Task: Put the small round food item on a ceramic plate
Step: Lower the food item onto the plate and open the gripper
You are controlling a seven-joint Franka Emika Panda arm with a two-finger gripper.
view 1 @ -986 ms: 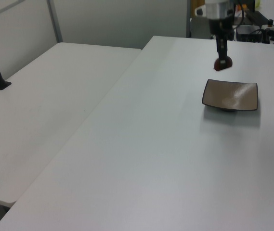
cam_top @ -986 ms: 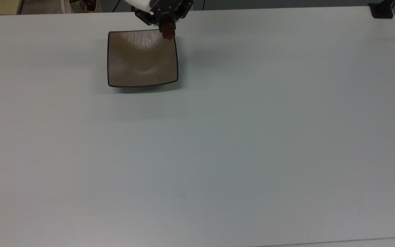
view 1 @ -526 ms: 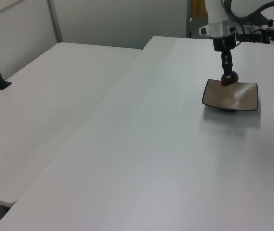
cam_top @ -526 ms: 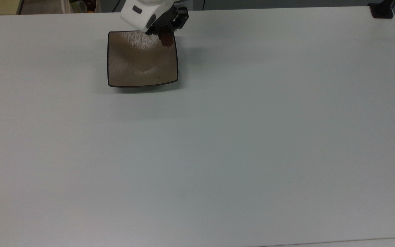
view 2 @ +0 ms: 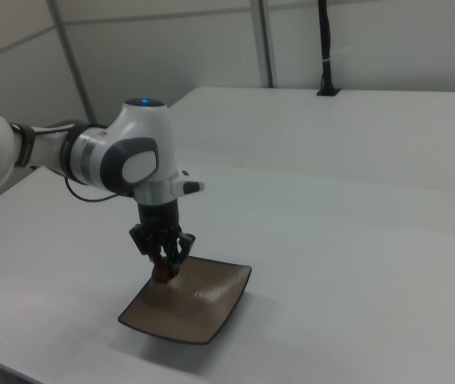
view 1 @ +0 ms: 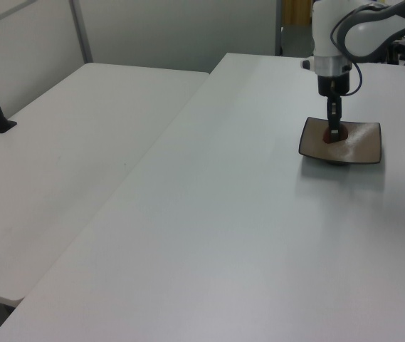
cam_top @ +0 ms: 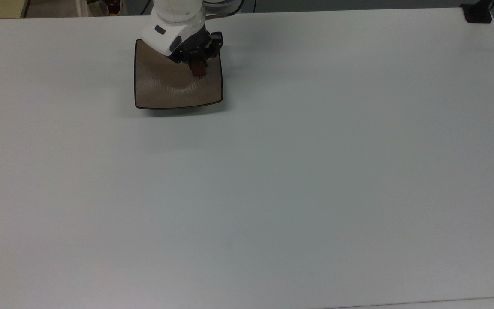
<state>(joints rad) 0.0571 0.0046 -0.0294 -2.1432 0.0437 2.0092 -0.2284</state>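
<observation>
- Pincer [view 2: 163, 270] clamped on the small round food item [cam_top: 197, 71], low over the ceramic plate [cam_top: 161, 88], right of its centre in the top view.
- Carry looks done; I'd say only lowering it a little further, then letting go, is left.

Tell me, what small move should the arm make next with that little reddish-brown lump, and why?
Probably lower the gripper a little further, then open it. It is shut on the small reddish-brown rounded food item, low over the square tan glazed plate, inside its dark rim, so letting go should leave it on the plate.
</observation>
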